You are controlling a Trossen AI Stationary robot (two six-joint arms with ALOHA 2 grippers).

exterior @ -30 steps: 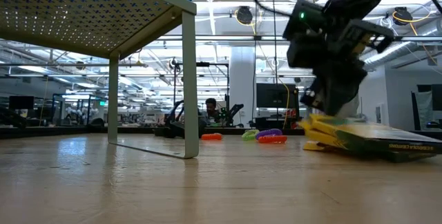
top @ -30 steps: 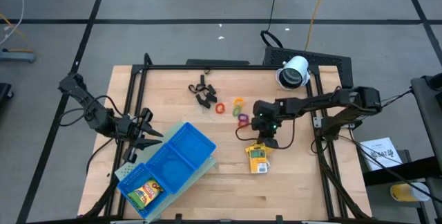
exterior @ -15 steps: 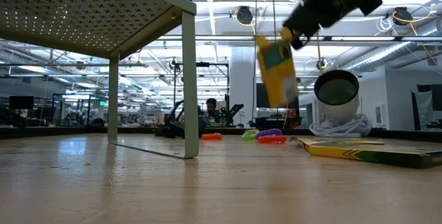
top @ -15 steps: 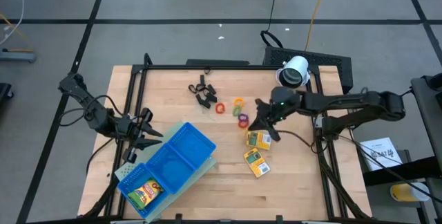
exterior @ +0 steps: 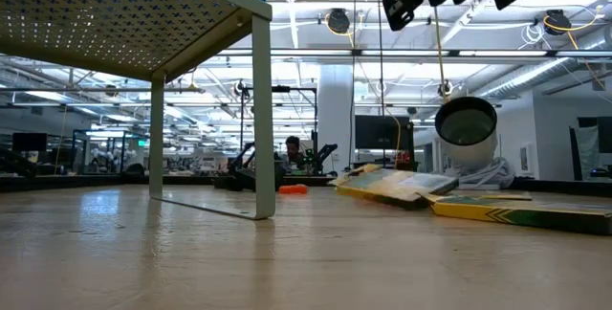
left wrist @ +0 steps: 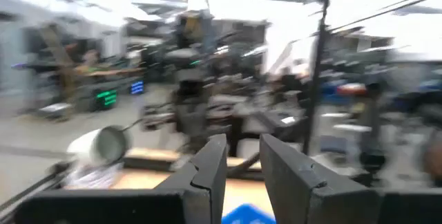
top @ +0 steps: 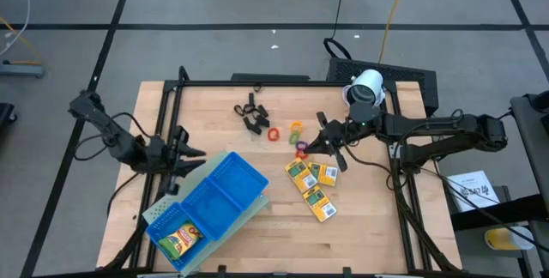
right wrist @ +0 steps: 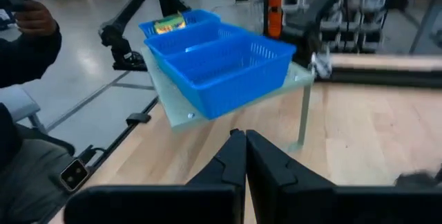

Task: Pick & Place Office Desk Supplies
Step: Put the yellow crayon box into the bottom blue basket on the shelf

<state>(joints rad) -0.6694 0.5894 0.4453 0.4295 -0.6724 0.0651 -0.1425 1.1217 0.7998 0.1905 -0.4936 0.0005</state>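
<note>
the right gripper (top: pixel 328 143) hangs above the wooden tabletop (top: pixel 377 226) near the coloured rings, its two dark fingers (right wrist: pixel 238 156) pressed together and holding nothing. just beside it three small yellow printed packs (top: pixel 310 183) lie flat on the wood, touching or nearly touching one another. the tiny red, orange, green and purple rings (top: pixel 291 135) sit close behind them, and the black clip-like pieces (top: pixel 250 113) lie farther back. a fourth yellow pack (top: pixel 180 239) rests in the end compartment of the blue plastic mesh tray (top: pixel 225 185). the left gripper (top: pixel 192 160) is moving by the tray's corner, fingers (left wrist: pixel 207 170) slightly apart, empty.
</note>
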